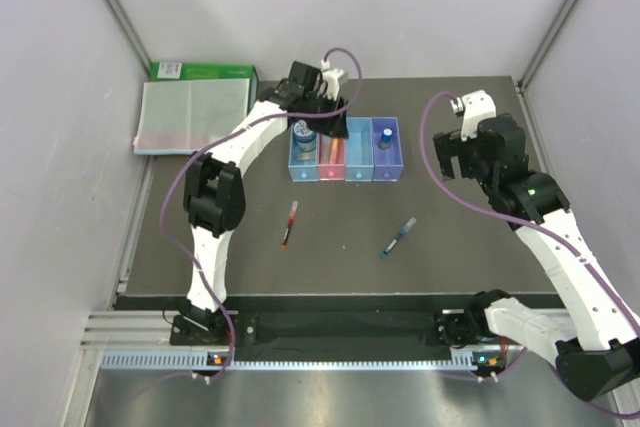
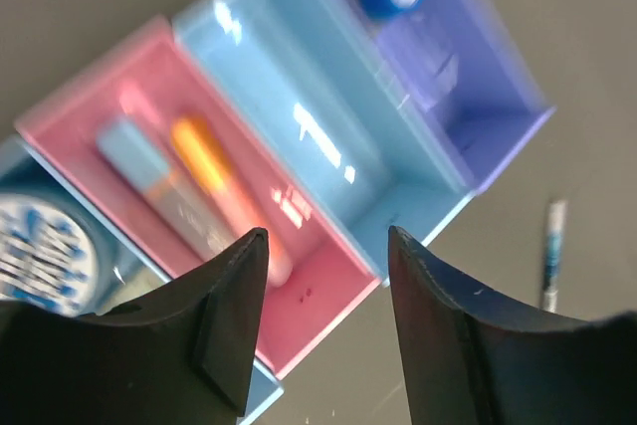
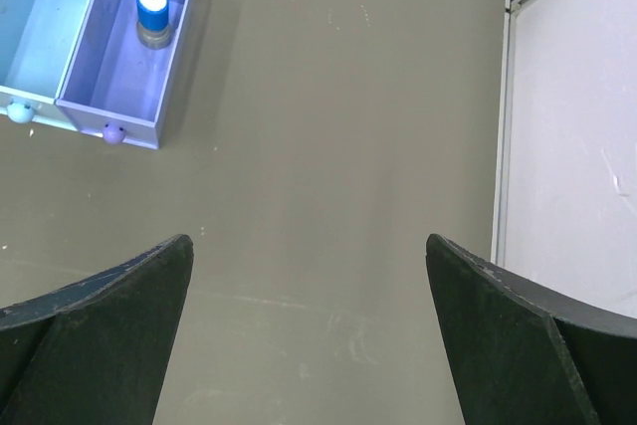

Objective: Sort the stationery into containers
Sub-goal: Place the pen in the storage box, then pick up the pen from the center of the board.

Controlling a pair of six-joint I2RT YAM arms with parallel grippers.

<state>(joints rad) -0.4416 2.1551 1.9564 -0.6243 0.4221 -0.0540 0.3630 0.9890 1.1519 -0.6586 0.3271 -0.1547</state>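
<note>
Bearing blurred blue print — unreadable — the tape roll lies binned.

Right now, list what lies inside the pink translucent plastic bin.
In the pink translucent bin an orange highlighter and a light-blue marker lie side by side; the left gripper covers one end of the marker.
</note>
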